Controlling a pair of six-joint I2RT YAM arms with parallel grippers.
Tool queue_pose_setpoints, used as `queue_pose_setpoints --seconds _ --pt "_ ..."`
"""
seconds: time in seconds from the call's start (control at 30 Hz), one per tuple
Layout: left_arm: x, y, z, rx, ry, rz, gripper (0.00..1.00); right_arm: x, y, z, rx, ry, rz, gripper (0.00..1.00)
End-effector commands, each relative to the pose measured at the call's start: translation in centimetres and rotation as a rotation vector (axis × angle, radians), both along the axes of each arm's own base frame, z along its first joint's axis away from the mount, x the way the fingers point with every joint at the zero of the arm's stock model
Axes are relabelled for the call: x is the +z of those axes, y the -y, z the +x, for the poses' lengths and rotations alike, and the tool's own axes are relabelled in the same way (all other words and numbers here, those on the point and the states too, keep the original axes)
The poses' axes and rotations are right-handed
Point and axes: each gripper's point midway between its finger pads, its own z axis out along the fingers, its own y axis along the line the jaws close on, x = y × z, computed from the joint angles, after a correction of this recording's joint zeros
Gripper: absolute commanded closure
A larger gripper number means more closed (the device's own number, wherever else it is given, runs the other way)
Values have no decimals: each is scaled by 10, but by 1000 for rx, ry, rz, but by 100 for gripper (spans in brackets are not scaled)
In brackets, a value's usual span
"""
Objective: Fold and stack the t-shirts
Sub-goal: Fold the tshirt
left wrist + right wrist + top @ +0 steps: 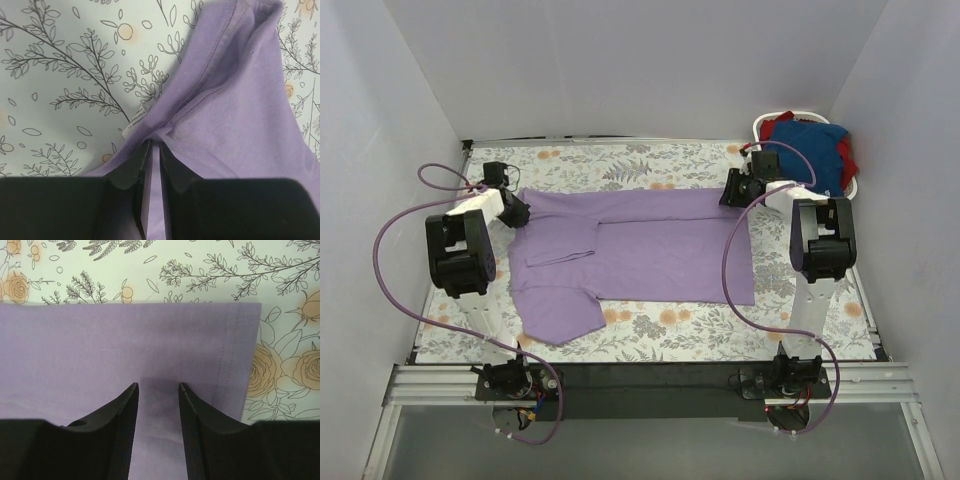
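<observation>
1. Lavender t-shirt [650, 250] lies spread across the middle of the floral tabletop [620, 160]. Its body runs left to right, mostly flat.
2. The left end of the shirt is bunched. One sleeve [555, 315] sticks out toward the near edge, and another flap of cloth is folded over onto the body.
3. Left gripper [512, 210] sits at the far-left corner of the shirt, down at the cloth.
4. Left wrist view: left gripper [154, 165] has its fingers [127, 175] pressed almost together, with a thin strip of lavender cloth showing in the gap between them, so it is not yet clamped on the shirt near the collar [200, 65]. A small white label [136, 121] shows just beside the fingers, and the cloth is lifted into a ridge there.
5. Right gripper [735, 190] is at the far-right corner of the shirt.
6. Right wrist view: right gripper [158, 390] has its fingers [120, 415] apart. The flat cloth shows in the gap between them and nothing is held. The stitched hem [235, 355] and the square corner lie flat on the tabletop.
7. White basket [765, 122] stands in the far-right corner, just off the printed cloth.
8. Blue t-shirt [810, 150] is piled in the basket. Red t-shirt [847, 155] peeks out at its edges, and both are crumpled.
</observation>
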Motion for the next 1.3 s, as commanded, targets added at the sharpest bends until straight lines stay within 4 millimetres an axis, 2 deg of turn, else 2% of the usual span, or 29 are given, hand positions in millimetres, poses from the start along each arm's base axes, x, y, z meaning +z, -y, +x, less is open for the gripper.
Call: queue_pose_setpoints --seconds 0.0,0.1,0.13,0.17,0.2,0.23,0.33,0.37,0.43,0.47,0.57,0.6,0.63,0.67,0.7,0.73,0.77,0.8,0.83,0.87,0.9,0.93,0.97,1.0,1.03,1.07,1.1,1.23,1.27 --pt "-6 -25 -28 65 -119 113 90 -17 13 6 -54 -27 -21 55" --pt "-6 -22 -19 47 -102 92 84 -20 13 16 -49 -18 -22 55" --pt "-13 -20 -18 40 -113 78 82 -20 12 19 -45 -17 -17 55" --pt "-13 -18 -10 32 -101 65 76 -13 11 28 -41 6 -12 55" --pt "-15 -13 -5 18 -96 38 74 -15 10 32 -37 6 -7 55" --pt "-26 -10 -3 9 -115 22 74 -13 10 37 -38 16 -4 55" --pt "-24 -4 19 -5 -83 -18 71 -4 9 55 -33 51 -10 55" --pt "-32 -4 22 -7 -92 -29 70 7 11 66 -30 85 -18 55" --pt "-22 -1 40 -17 -51 -51 64 14 11 72 -18 100 -31 54" --pt "-20 -1 42 -19 -51 -55 61 28 11 77 0 125 -37 54" --pt "12 0 53 -24 19 -53 53 52 7 77 34 168 -39 54" --pt "37 -1 55 -25 68 -43 52 70 7 72 51 196 -49 54" --pt "46 -1 49 -21 78 -33 48 77 6 67 59 203 -58 54" --pt "56 -6 45 -7 92 -11 47 101 1 61 69 243 -66 54" --pt "64 -8 39 2 102 5 47 105 1 54 68 246 -82 54" --pt "92 -9 32 12 151 27 46 97 1 39 69 210 -88 54" --pt "85 -13 14 32 120 49 46 115 -5 27 74 234 -91 53" --pt "90 -13 2 40 123 57 46 115 -6 16 64 223 -99 53" --pt "111 -13 -9 50 168 66 46 93 -15 -9 74 159 -104 53" --pt "94 -10 -32 47 123 67 46 91 -18 -21 69 147 -109 53" --pt "96 -10 -42 47 130 78 46 103 -20 -35 57 167 -123 54" --pt "93 -10 -54 50 123 84 46 94 -23 -50 62 144 -134 54" --pt "104 -9 -69 52 151 90 46 70 -31 -77 78 81 -142 54" --pt "84 -6 -91 50 101 94 46 71 -32 -92 76 78 -142 54" --pt "80 -6 -104 53 91 96 46 64 -36 -105 83 60 -136 54" --pt "86 -4 -114 61 116 98 47 50 -31 -127 68 18 -133 54" --pt "68 -2 -134 72 79 89 47 46 -28 -134 60 18 -135 54" --pt "55 3 -164 90 78 81 46 24 -15 -158 54 -22 -183 54" --pt "54 3 -168 92 75 81 39 20 -12 -160 51 -30 -195 54"
